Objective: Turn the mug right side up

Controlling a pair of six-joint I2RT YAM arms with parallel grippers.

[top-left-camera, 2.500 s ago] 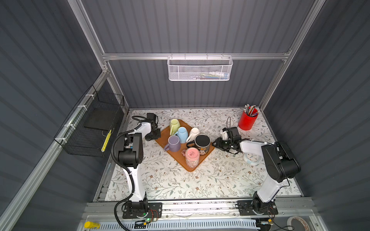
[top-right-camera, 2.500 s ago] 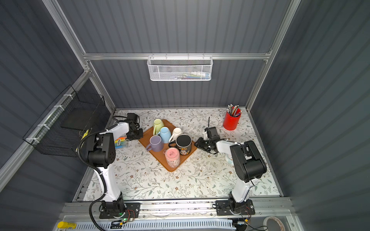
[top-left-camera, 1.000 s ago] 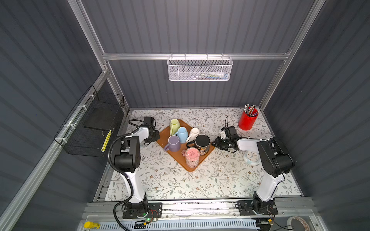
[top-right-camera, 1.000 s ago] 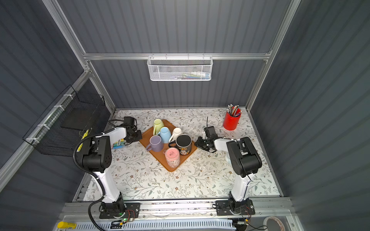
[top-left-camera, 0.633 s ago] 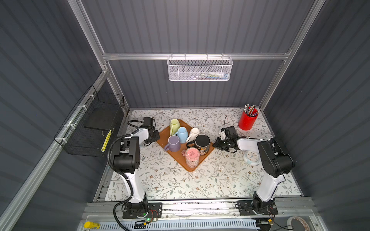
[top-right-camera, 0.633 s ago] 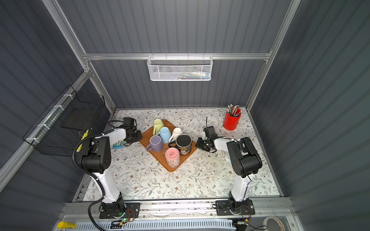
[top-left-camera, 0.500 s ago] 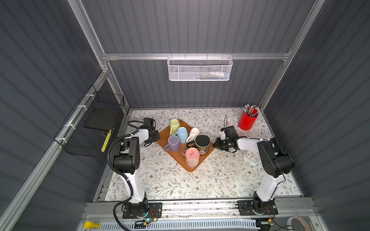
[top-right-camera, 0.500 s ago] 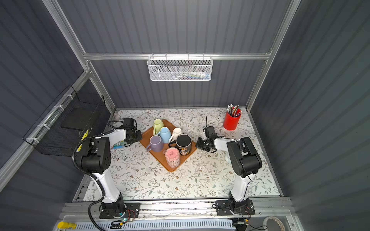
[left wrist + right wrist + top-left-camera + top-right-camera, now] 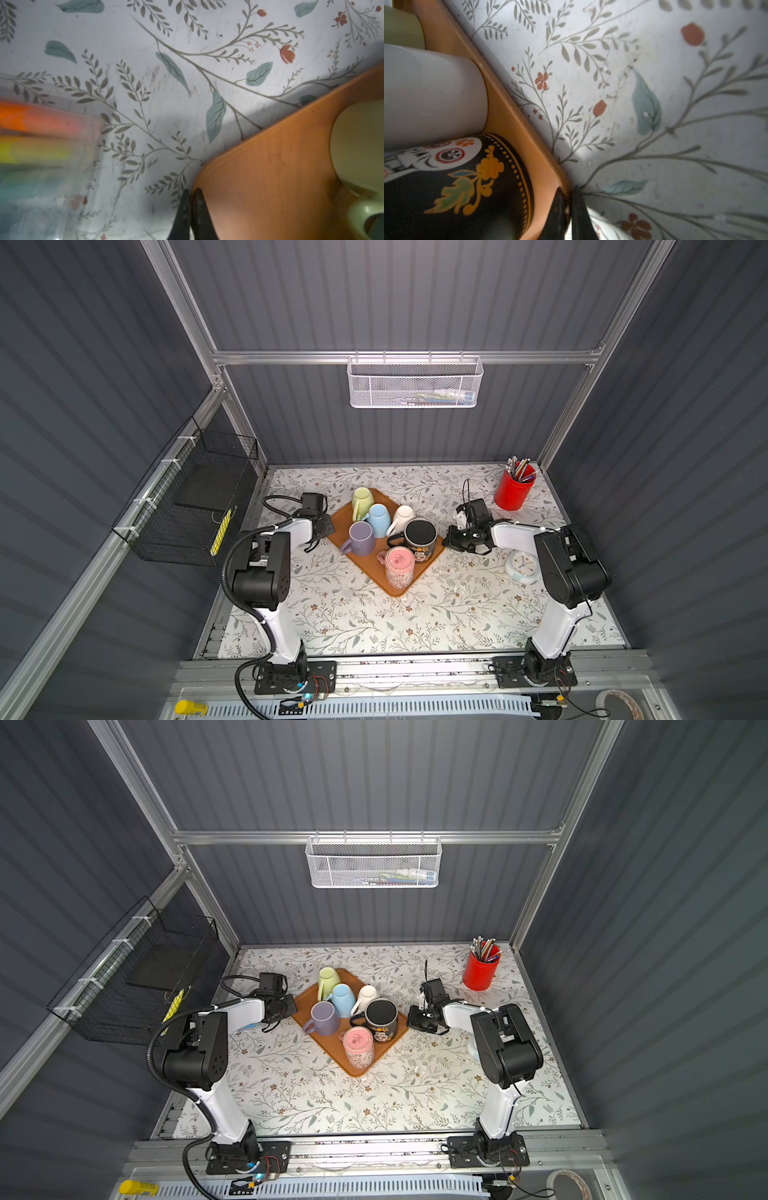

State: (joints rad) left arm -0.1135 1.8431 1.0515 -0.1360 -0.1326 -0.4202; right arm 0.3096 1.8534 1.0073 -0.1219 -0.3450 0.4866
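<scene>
In both top views the black mug (image 9: 420, 533) stands among five others on the tray (image 9: 362, 563) on the tabletop (image 9: 374, 626); only the wrist views show left jaws and right jaws clamped on the tray's rim.

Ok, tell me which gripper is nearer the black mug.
Right: right gripper clamps the tray rim beside the black mug; left gripper clamps the opposite corner by the green mug.

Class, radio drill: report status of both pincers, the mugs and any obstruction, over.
Left pincer shut on tray rim. Right pincer shut on its opposite edge. Pink mug looks base-up, untouched. Black mug close beside it.
</scene>
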